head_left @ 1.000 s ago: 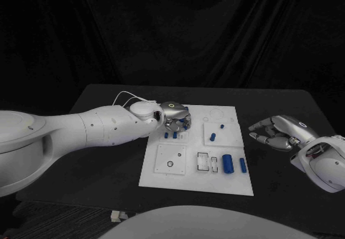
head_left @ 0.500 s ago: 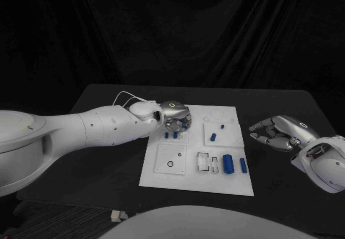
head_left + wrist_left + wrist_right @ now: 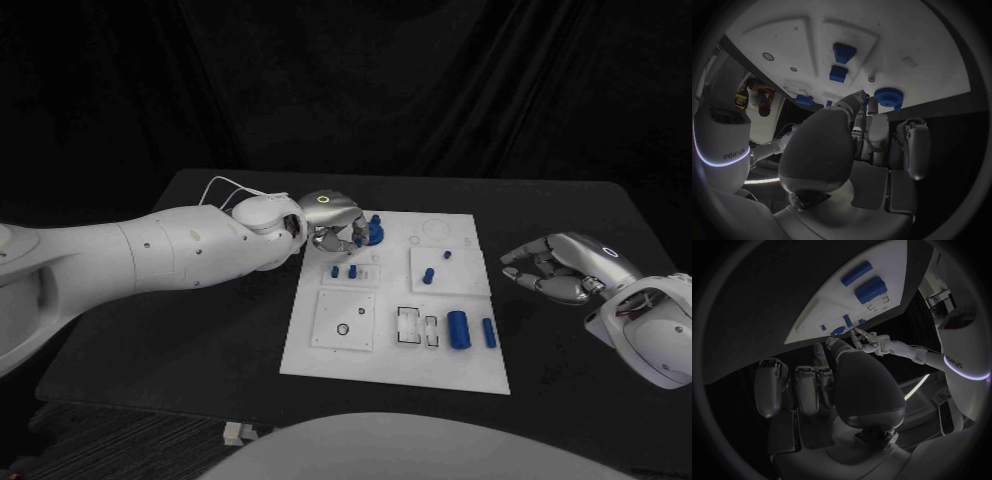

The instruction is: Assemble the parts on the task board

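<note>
Left hand (image 3: 336,224) lifted back, pinching small blue part beside gear (image 3: 375,232) (far edge), right hand (image 3: 555,266) curled, 2 pegs (image 3: 343,271).

No brand, label or number reads clearly on the task board (image 3: 447,352) or the parts; small lettering on a white arm (image 3: 957,362) is too blurred to make out.

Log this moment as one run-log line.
left hand: at blue part, far edge of task board | right hand: curled, off board

Left robot hand (image 3: 333,219) hovered at task board's (image 3: 397,355) far corner beside a blue part (image 3: 375,232), right robot hand (image 3: 555,268) curled over desk (image 3: 216,330)
</note>
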Controlling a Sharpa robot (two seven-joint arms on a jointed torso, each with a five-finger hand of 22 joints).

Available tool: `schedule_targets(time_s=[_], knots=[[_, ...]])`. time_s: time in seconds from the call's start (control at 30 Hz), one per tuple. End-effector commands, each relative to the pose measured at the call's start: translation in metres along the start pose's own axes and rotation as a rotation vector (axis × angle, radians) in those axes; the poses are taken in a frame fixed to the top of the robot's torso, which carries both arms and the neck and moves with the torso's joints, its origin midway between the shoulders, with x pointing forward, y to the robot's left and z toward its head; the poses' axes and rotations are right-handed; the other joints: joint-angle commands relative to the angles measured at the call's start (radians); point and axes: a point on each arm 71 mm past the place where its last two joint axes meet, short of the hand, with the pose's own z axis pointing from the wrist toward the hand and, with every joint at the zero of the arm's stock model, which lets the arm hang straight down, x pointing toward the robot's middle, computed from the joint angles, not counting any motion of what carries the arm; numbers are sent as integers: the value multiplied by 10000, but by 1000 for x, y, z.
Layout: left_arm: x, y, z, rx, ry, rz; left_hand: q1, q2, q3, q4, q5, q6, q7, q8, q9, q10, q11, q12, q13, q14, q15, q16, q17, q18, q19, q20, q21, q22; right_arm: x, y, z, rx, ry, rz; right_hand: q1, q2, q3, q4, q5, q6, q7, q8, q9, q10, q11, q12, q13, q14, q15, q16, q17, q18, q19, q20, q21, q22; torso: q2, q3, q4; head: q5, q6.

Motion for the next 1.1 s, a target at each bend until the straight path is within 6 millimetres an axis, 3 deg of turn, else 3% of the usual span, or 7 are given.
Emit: schedule_targets(time_s=[0.03,0.33,1.1], knots=[[-6,3,-4,-145,-56,-466,-28,30,39,3,37,-21,19,-62,-17,-10,34,-67,-16,85,15,37,-8,-41,128,-32,-34,2084,1,-1,-1,73,30,0,62,-21,66,-2,45,60,-23,-26,-14,775,34,-38,2303,912,29,-66,2260,204,98,43,-32,2044,3,13,22,-21,1],[-7,12,-15,-437,447,-687,-66,3,72,34,-62,-45,28,-160,-44,-34,66,-395,-233,-30,51,-85,-211,-18,65,1,-142,2053,1,-2,-3,116,99,1,64,-22,69,-4,44,61,-23,-27,-14,770,33,-44,2295,910,29,-70,2256,203,100,43,-29,2045,30,-27,20,-30,1],[4,8,-6,-417,968,-870,-91,-44,88,45,-105,-116,54,-252,-76,-6,99,-567,-356,-76,69,-114,-274,-10,38,19,-184,2042,3,-1,-4,94,205,28,72,-26,84,-13,37,58,-24,-31,-17,752,30,-63,2271,906,26,-82,2244,209,87,40,-55,2037,18,-13,-9,68,1]])
